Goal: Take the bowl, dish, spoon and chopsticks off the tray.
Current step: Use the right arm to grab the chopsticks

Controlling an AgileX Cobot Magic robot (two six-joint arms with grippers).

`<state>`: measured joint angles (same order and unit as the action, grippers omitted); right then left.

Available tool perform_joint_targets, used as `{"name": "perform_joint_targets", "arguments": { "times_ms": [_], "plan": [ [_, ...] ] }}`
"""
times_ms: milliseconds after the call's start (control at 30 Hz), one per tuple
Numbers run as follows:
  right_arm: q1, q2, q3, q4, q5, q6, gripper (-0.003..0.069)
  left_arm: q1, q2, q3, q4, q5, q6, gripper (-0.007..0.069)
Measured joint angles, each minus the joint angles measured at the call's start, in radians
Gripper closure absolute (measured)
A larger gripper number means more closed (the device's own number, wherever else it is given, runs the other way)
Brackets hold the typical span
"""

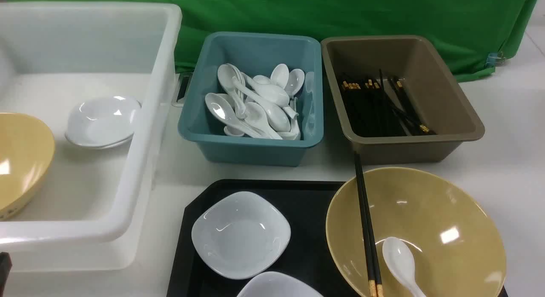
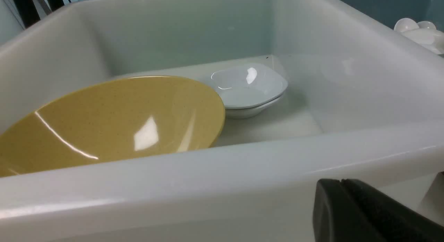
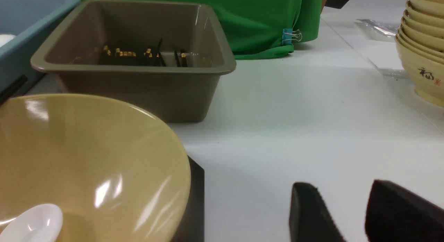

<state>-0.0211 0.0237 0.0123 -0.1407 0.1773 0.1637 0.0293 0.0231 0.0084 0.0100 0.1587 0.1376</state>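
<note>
The black tray (image 1: 306,203) lies at the front centre. On its right end sits the mustard-yellow bowl (image 1: 447,229), also in the right wrist view (image 3: 86,158). The white spoon (image 1: 400,260) lies inside the bowl. The black chopsticks (image 1: 365,229) rest across the bowl's left rim. A white squarish dish (image 1: 240,234) sits on the tray's left part, and a second one (image 1: 276,286) is cut off at the frame's bottom edge. My left gripper (image 2: 341,181) is shut and empty, just outside the white tub's near wall. My right gripper (image 3: 341,183) is open and empty over the table, right of the bowl.
A big white tub (image 1: 140,160) at the left holds another yellow bowl (image 1: 21,160) and stacked white dishes (image 1: 102,120). A teal tub (image 1: 247,152) holds spoons. A brown tub (image 1: 404,150) holds chopsticks. A stack of yellow bowls (image 3: 423,44) stands far right.
</note>
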Motion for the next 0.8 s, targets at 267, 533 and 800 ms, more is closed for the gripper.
{"name": "perform_joint_targets", "arguments": {
  "times_ms": [267,533,800],
  "plan": [
    [0.000,0.000,0.000,0.000,0.000,0.000,0.0417,0.000,0.000,0.000,0.000,0.000,0.000,0.0603],
    [0.000,0.000,0.000,0.000,0.000,0.000,0.0417,0.000,0.000,0.000,0.000,0.000,0.000,0.0603],
    [0.000,0.000,0.000,0.000,0.000,0.000,0.0417,0.000,0.000,0.000,-0.218,-0.098,-0.060,0.0603]
  ]
}}
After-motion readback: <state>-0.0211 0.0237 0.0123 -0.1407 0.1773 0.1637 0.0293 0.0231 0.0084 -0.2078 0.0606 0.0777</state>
